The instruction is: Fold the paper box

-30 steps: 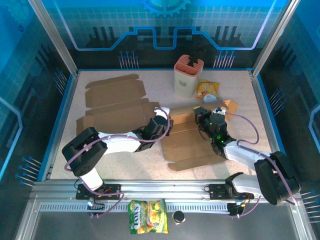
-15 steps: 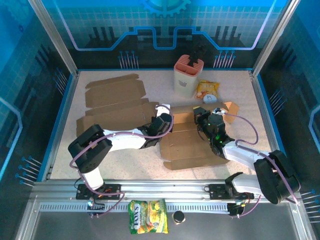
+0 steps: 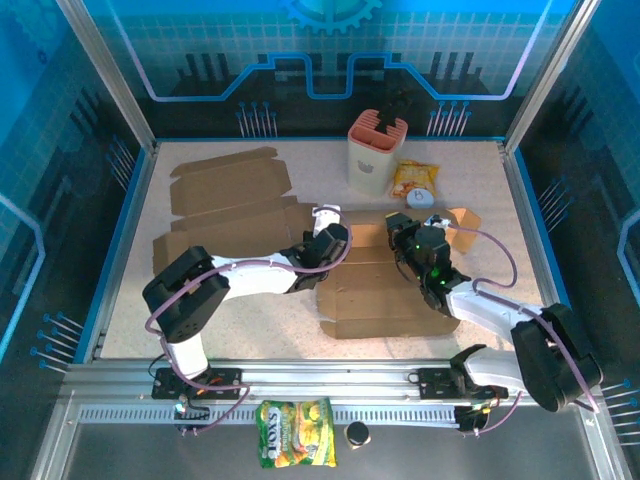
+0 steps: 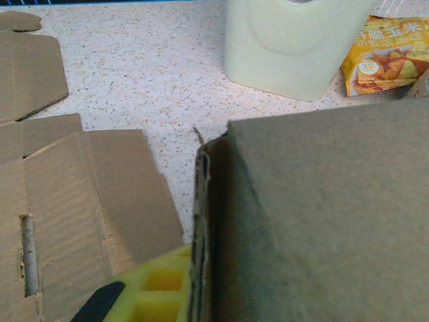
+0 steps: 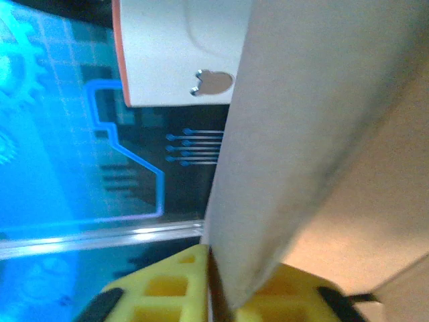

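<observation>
The paper box (image 3: 372, 292) is a brown cardboard blank lying mostly flat at the table's middle, its far panel lifted. My left gripper (image 3: 330, 240) is at the box's far left corner. In the left wrist view it (image 4: 198, 282) is shut on the raised panel's corrugated edge (image 4: 201, 215); one yellow finger (image 4: 151, 292) shows and the other is hidden behind the panel. My right gripper (image 3: 405, 236) is near the middle of the same panel. In its wrist view the panel (image 5: 315, 100) stands between both yellow fingers (image 5: 167, 292); I cannot tell whether they press it.
One more flat cardboard blank lies at the left, close to the left arm. A cream cup with an orange rim (image 3: 377, 152) and a yellow snack bag (image 3: 415, 178) stand behind the box. Another snack bag (image 3: 295, 447) lies below the rail.
The left gripper closed on the panel's edge. The box has shifted and squared up, its near flap now lying straighter. The right gripper's hold loosened slightly.
</observation>
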Robot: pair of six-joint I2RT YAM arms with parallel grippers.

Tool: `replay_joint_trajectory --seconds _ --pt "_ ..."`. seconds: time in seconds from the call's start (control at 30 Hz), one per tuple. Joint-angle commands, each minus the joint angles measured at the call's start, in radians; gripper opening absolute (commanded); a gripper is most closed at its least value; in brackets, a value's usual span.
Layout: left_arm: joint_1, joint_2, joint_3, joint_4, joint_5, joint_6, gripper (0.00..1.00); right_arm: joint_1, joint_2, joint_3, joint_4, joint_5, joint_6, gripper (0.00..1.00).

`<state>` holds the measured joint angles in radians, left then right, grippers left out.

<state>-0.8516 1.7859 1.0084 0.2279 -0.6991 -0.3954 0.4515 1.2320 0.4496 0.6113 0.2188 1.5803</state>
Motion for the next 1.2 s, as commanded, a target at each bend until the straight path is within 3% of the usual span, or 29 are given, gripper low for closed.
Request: replay_joint_trajectory --seconds 0.0,0.17,0.47,0.67,0.9,1.03,1.17 --pt "-0.011 0.000 0.063 -0.012 -0.020 -0.030 0.00 0.020 -0.039 0.037 -0.221 -0.045 -0.052 0.34" --pt "-0.001 -0.037 0.071 -0.015 -0.010 -0.008 0.00 -0.007 -0.146 0.065 -0.335 -0.042 -0.077 0.61" --pt "0.071 -0.105 0.133 -0.140 0.067 -0.019 0.00 -0.143 -0.358 0.235 -0.708 -0.128 -0.233 0.87" --pt "0.146 -0.153 0.190 -0.285 0.189 -0.064 0.00 -0.308 -0.416 0.358 -0.863 -0.231 -0.347 0.89" --pt "0.291 -0.195 0.276 -0.485 0.423 -0.245 0.00 -0.468 -0.317 0.599 -1.164 -0.350 -0.574 0.77" --pt "0.380 -0.221 0.278 -0.518 0.590 -0.363 0.00 -0.523 -0.262 0.651 -1.188 -0.411 -0.620 0.74" --pt "0.427 -0.245 0.276 -0.526 0.676 -0.437 0.00 -0.523 -0.186 0.725 -1.159 -0.452 -0.640 0.73"
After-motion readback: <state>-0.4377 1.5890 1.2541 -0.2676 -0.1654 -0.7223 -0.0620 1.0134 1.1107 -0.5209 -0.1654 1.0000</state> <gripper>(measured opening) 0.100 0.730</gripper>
